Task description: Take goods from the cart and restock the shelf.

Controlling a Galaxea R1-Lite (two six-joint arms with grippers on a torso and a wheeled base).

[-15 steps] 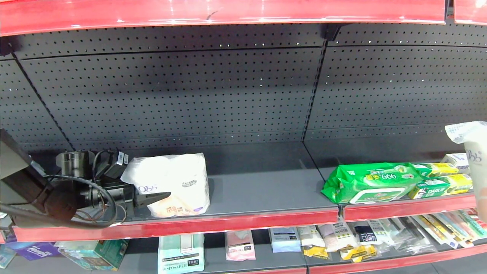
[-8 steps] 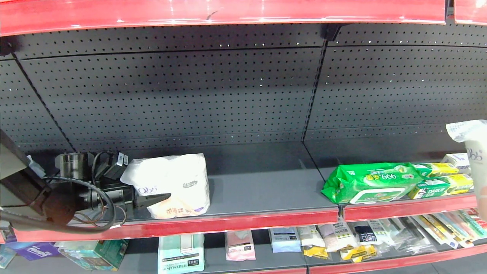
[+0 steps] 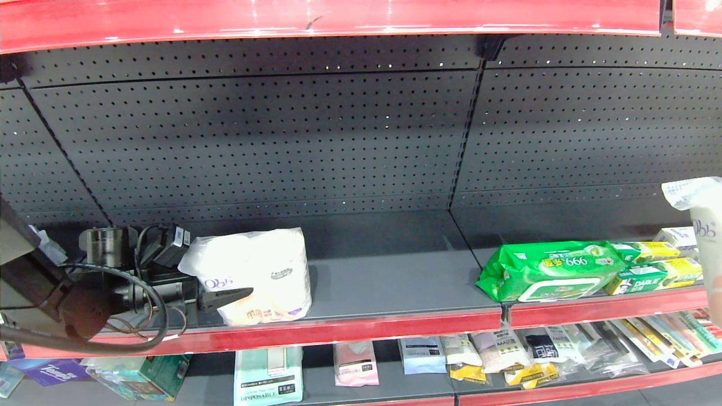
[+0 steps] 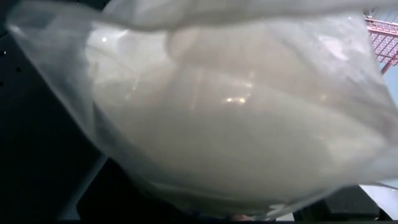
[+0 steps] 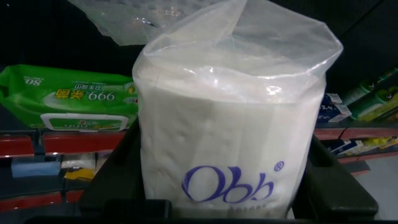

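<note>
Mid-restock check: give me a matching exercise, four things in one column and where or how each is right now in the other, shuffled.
Things
1. green plastic wet-wipe pack
2. yellow-green cardboard toothpaste boxes
3. pale mint flat packet
4. right gripper

Places or states
A. on the lower shelf
B. stacked at the middle shelf's far right
C. shut on a white plastic-wrapped tissue roll pack
D. lying flat beside the boxes, at the red front edge

Pairs: 1-D, 2-B, 3-A, 4-C
</note>
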